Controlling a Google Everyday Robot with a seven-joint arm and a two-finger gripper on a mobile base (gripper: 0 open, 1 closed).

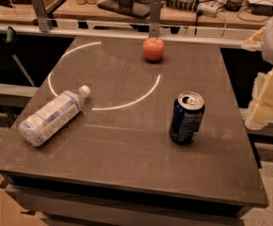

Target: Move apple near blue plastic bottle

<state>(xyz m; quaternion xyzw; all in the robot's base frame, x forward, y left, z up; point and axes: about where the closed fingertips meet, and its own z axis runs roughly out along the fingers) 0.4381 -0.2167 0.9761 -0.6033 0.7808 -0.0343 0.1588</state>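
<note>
While the gripper (267, 97) hung at right, open and empty, table (127, 173) held one apple (153, 49), one blue plastic bottle (52, 117), one can (187, 118).

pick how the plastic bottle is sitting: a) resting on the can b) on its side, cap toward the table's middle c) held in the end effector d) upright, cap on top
B: the blue plastic bottle lies on its side by the table's left edge, cap pointing inward; the end effector is off the right edge, apart from it.
</note>
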